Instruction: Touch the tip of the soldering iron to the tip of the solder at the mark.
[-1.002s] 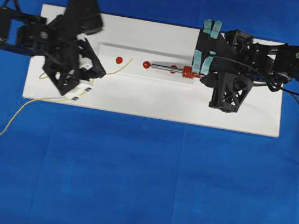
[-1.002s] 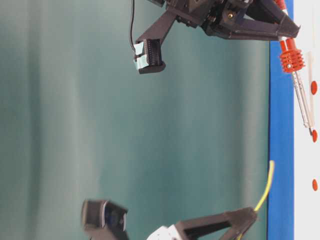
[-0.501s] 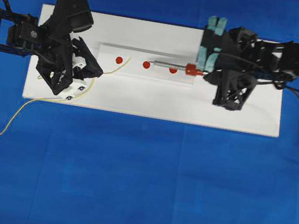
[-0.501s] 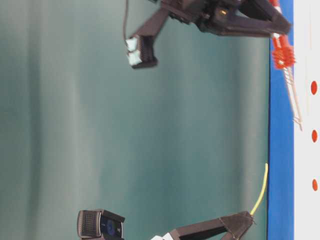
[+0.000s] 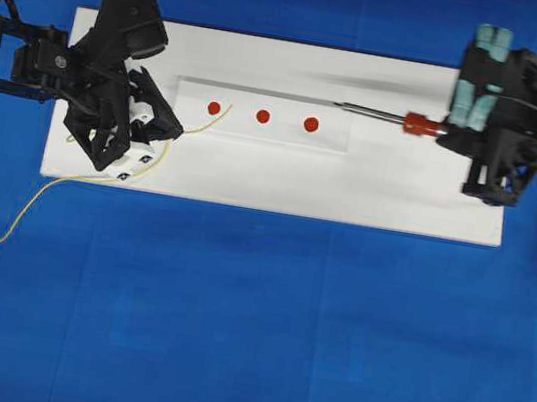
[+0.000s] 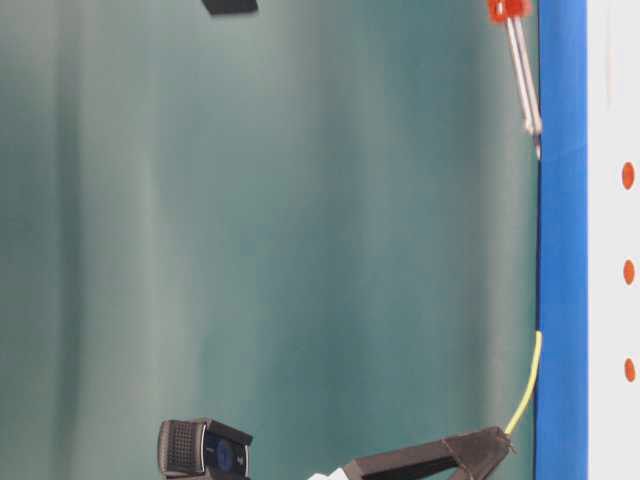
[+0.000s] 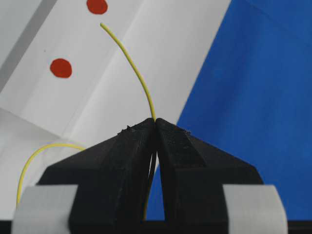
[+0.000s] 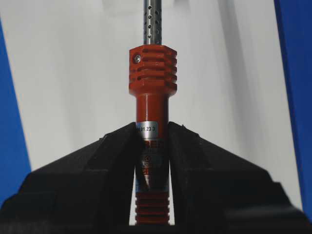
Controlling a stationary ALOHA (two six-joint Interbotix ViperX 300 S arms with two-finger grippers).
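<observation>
Pointing leftward over the white board [image 5: 251,183], the soldering iron [image 5: 387,117] is clamped by its red-orange handle in the right gripper [image 8: 153,141], its tip well apart from the three red marks [image 5: 262,116]. Pinched in the left gripper [image 7: 155,127], the solder [image 7: 131,63] curves toward the nearest mark.

arms: matte black, angular printed frames
left gripper [image 5: 180,130] fingers: black, white tape
right gripper [image 5: 448,130]: teal tape patches
cables: black
</observation>
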